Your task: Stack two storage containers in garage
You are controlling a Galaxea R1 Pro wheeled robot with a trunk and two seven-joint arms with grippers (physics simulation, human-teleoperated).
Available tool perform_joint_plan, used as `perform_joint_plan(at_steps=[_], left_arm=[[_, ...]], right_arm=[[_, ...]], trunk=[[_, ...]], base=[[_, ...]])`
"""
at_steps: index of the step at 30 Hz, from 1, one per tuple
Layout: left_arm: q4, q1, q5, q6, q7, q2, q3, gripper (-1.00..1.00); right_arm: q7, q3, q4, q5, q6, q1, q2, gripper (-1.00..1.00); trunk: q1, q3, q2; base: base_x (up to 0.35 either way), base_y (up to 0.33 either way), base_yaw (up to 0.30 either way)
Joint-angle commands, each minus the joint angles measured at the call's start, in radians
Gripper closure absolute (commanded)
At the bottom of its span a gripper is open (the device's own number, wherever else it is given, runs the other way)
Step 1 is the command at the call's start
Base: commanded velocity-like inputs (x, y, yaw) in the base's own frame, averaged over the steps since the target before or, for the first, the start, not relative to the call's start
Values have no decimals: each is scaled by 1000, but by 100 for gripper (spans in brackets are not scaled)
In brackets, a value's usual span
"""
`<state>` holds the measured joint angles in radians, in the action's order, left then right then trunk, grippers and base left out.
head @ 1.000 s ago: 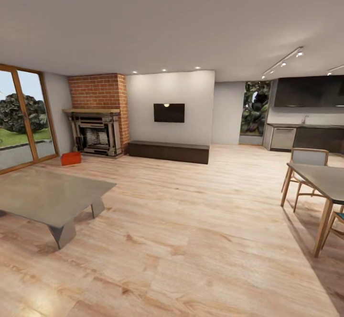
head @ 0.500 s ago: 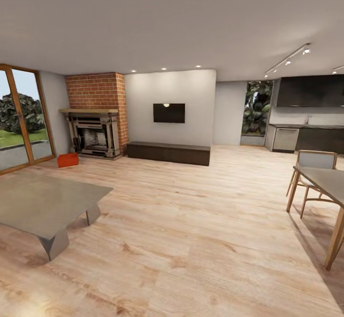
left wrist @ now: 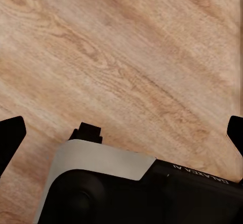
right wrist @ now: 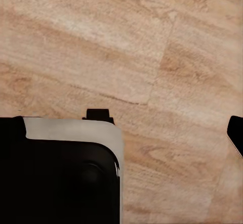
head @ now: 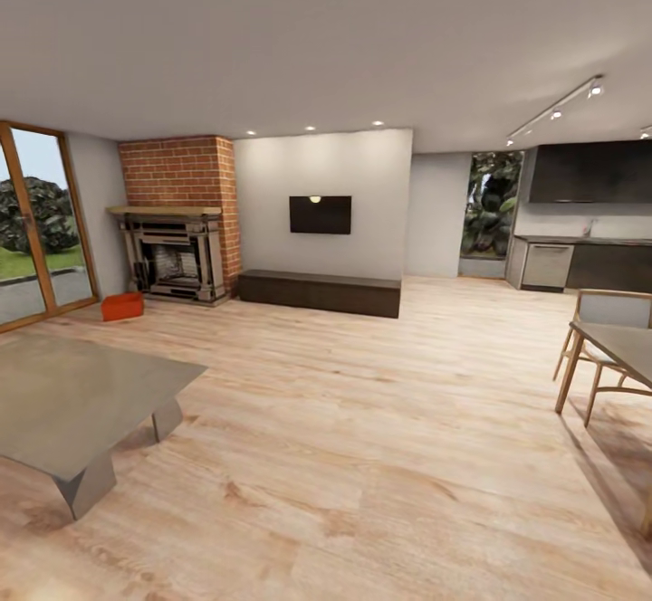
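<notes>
I am in the living room with its light wood-plank floor (head: 362, 420). One orange-red storage container (head: 121, 306) sits on the planks far off at the left, just in front of the brick fireplace (head: 177, 221). My left gripper (left wrist: 123, 133) hangs open over bare planks, a black fingertip (left wrist: 11, 133) at each side of the left wrist view and nothing between them. In the right wrist view my right gripper (right wrist: 123, 133) is likewise open above the planks, with one fingertip (right wrist: 236, 132) plain at the edge. The garage is out of view.
A grey low table (head: 72, 402) stands near left. A dining table (head: 625, 348) with a chair (head: 607, 329) is at the right edge. Glass doors (head: 36, 221) line the left wall. A dark bench (head: 319, 291) and a TV (head: 321, 214) lie ahead, kitchen counters (head: 589, 266) far right.
The whole head view has shifted: the low table slid toward the left edge and the dining table toward the right as the camera advanced. Nothing in the room itself moved.
</notes>
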<state>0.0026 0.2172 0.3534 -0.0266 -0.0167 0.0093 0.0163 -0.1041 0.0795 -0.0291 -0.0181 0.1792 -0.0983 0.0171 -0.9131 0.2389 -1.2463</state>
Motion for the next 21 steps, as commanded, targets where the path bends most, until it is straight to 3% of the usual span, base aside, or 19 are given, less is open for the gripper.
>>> perform_joint_plan(at_steps=[1, 21], left_arm=[[0, 1, 4, -3, -2, 0, 2, -100], [0, 1, 4, -1, -2, 0, 2, -100]], right_arm=[[-3, 8, -3, -2, 5, -1, 0, -100], [-5, 7, -3, -2, 6, -1, 0, -100]], trunk=[[-1, 1, -1], [-1, 1, -1]], base=[[322, 0, 0], [322, 0, 0]])
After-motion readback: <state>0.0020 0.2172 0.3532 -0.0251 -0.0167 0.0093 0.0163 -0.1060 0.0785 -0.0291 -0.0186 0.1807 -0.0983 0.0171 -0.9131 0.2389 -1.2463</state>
